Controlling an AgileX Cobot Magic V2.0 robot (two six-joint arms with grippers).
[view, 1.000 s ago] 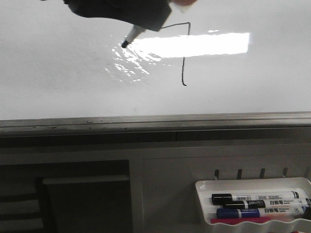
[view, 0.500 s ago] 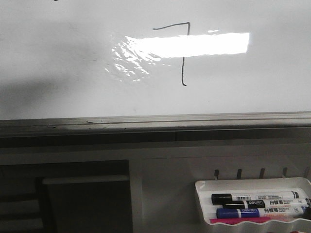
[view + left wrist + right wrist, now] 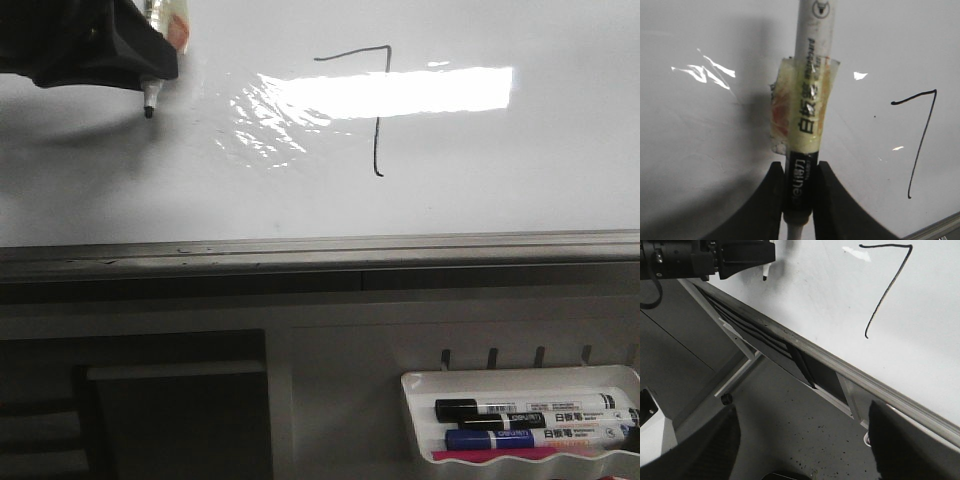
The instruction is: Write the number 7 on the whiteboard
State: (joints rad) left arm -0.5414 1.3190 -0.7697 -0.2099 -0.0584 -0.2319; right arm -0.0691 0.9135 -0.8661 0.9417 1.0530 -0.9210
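Since the number 7 (image 3: 374, 100) already stands whole on the whiteboard (image 3: 500, 190), w/ top bar, long downstroke and a tiny hook at the foot, the writing step looks done, and what's in hand reads as the pull-away.

Taking the 7 as landmark and going left to right: well left of it, at the board's upper left corner in the front view, sits the left gripper (image 3: 100, 55), clamped on a black whiteboard marker (image 3: 151, 100). The nib points down; can't tell whether it touches the board. In the left wrist view the left gripper (image 3: 799, 200) pinches the marker (image 3: 807, 125) barrel between both fingers (image 3: 771, 200), w/ a wrap of yellowish tape round the barrel above the grip, and the 7 (image 3: 920, 135) off to one side. Just beside the 7, partly across its downstroke, lies the bright glare bar (image 3: 420, 92). Below the 7 runs the grey bottom rail (image 3: 320, 247). Lower down, right of the 7, a white marker tray (image 3: 520, 380) holds spare markers (image 3: 530, 412).

The right gripper (image 3: 800, 440) shows only two dark fingers spread wide apart w/ nothing between, the 7 (image 3: 885, 285) in its view.

Next move, I'd judge: keep the nib off the board so no stray mark lands, then park the marker.
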